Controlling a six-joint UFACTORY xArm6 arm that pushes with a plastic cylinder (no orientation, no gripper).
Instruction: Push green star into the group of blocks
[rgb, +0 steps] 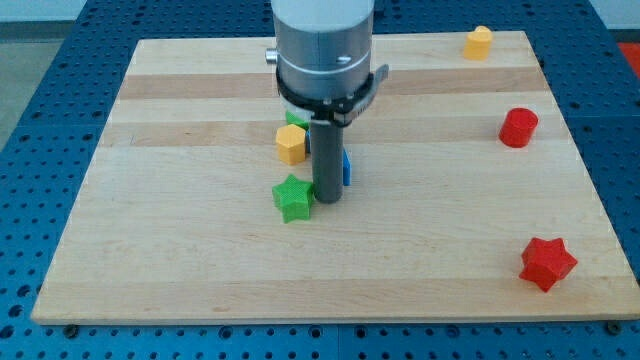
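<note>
No claw on rig. My tip (327, 200) stood just right of green star (292, 197), below yellow block (290, 144). Risk, as judged: sideways shove sending star leftward, away from group.

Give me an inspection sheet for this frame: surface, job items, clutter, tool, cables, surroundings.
Surface: wooden board, light planks, lying flat.
Job's things: green star near the board's middle, just below the group: yellow block, a green block mostly hidden behind the arm, a blue block partly hidden behind the rod.
Clutter: yellow block at the view's top right; red cylinder at the right; red star at the lower right. All far from the group.
Tool: my tip sits right beside the green star, on its right; contact cannot be told.
Cables: nothing seen.
Surroundings: blue perforated table around the board.
</note>
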